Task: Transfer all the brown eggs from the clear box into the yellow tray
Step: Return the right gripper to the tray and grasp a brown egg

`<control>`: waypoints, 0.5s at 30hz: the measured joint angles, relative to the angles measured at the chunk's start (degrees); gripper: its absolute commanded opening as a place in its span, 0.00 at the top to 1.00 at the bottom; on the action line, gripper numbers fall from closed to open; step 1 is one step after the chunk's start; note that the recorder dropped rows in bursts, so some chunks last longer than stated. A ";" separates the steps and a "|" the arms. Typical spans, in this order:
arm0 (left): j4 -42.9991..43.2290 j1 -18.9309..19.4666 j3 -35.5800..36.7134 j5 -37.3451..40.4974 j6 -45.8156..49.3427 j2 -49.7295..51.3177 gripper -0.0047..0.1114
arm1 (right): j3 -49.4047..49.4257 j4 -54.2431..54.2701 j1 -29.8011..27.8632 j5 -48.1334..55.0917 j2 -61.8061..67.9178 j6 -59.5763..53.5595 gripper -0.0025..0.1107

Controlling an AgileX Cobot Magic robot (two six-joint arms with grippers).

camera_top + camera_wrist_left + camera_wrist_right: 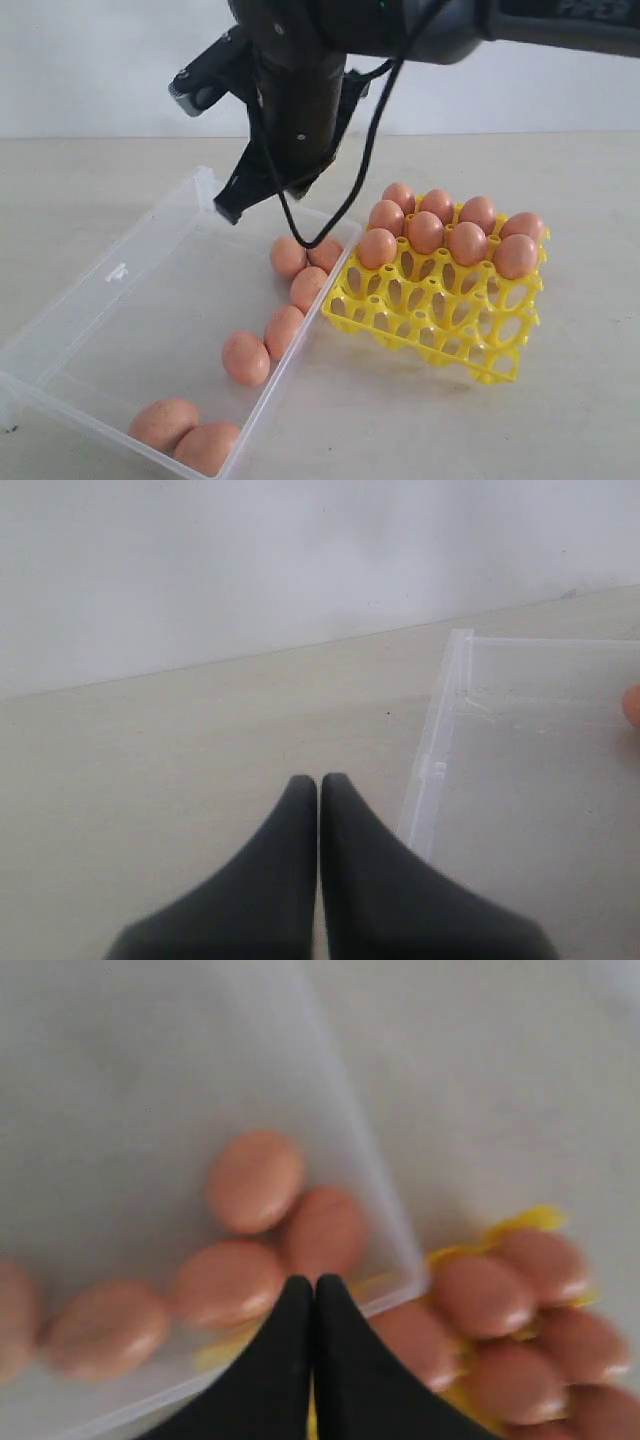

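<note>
Hovering above clear box (120, 270) of brown eggs (246, 358), right fingers (295, 1340) pressed together, left fingers (290, 860) likewise, yellow tray (430, 310) at three o'clock

A pale beige table (600, 400) with a dull, faintly streaked top lies under everything, and a plain white wall (100, 70) stands just behind the table's far edge, meeting it in a straight line.

A pale beige tabletop (580, 420) runs back to a plain white wall (80, 60); light soft and even.
</note>
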 measured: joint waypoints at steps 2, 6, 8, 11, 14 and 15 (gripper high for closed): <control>0.00 0.00 0.00 0.00 0.00 0.00 0.95 | -5.36 11.57 -0.68 5.82 3.13 -5.73 0.98; 0.00 0.00 0.00 0.00 0.00 0.00 0.95 | -9.42 25.27 -0.04 8.34 7.33 -11.43 0.98; 0.00 0.00 0.00 0.00 0.00 0.00 0.95 | -9.76 27.26 0.60 8.72 8.76 -12.44 0.92; 0.00 0.00 0.00 0.00 0.00 0.00 0.95 | -9.86 27.85 1.26 9.04 10.95 -13.33 0.72; 0.00 0.00 0.00 0.00 0.00 0.00 0.95 | -9.86 27.85 1.67 9.08 12.31 -13.46 0.45; 0.00 0.00 0.00 0.00 0.00 0.00 0.95 | -9.86 27.85 1.80 9.08 12.54 -13.55 0.39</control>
